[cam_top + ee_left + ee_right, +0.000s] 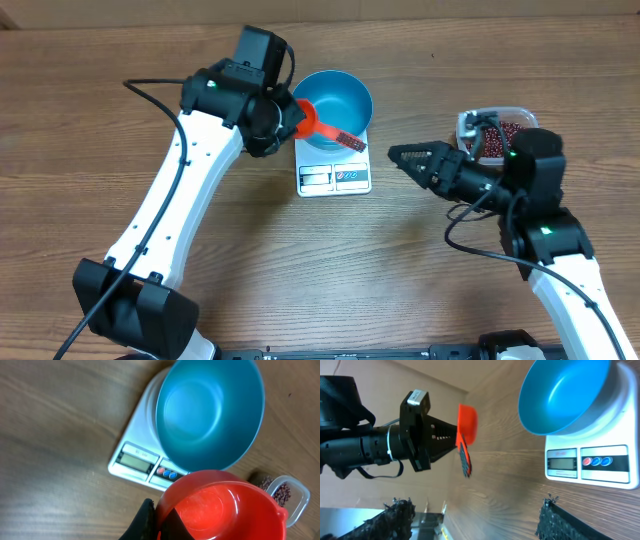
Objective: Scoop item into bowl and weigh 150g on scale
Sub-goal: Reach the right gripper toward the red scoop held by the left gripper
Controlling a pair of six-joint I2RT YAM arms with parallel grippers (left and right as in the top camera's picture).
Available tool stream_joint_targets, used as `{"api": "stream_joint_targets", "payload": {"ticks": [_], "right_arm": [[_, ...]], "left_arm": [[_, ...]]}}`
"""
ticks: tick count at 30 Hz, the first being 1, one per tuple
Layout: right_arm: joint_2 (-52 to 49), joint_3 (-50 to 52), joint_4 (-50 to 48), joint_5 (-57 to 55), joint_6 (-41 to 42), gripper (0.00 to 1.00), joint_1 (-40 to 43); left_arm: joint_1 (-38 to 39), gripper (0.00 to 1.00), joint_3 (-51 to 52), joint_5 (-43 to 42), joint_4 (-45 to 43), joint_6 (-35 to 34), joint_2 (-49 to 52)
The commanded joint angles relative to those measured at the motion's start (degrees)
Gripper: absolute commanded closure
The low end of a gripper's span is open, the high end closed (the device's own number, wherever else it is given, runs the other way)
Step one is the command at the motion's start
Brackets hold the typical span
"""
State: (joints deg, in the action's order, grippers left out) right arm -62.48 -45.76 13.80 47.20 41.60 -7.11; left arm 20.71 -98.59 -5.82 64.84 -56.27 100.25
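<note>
Left of the small flat white kitchen scale point(335, 180), the left gripper point(287, 118) holds tight an empty red plastic scoop point(306, 117), beside the round blue plastic bowl point(338, 95) standing on the scale for weighing. Right of the scale, the right gripper point(400, 154) hangs with its jaws apart and empty. Further right, the small dark red-brown beans point(512, 130) lie in a clear plastic tub point(463, 123).

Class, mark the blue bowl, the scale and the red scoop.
blue bowl point(342, 97), overhead view, on its inside floor.
scale point(316, 177), overhead view, on its display panel.
red scoop point(216, 504), left wrist view, inside its cup.
</note>
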Motion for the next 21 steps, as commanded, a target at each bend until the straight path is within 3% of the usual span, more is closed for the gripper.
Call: {"api": "stream_joint_targets", "payload": {"ticks": [1, 4, 13, 21], "right_arm": [[-1.42, -1.29, -2.29, -0.31, 3.52, 0.23, -2.10], [-2.43, -1.29, -4.48, -1.79, 5.11, 0.27, -3.76], [-2.80, -1.29, -6.05, -9.51, 7.61, 0.55, -9.60], [-2.80, -1.29, -7.32, -10.32, 7.98, 0.63, -10.84]], "left_arm": [[1.60, 0.96, 0.26, -1.51, 0.61, -4.02, 0.61], [2.75, 0.96, 0.26, -2.21, 1.36, -5.64, 0.61], [6.40, 0.96, 0.26, -3.98, 1.14, -5.73, 0.63], [9.01, 0.96, 0.26, -4.74, 1.18, -5.70, 0.63]]}}
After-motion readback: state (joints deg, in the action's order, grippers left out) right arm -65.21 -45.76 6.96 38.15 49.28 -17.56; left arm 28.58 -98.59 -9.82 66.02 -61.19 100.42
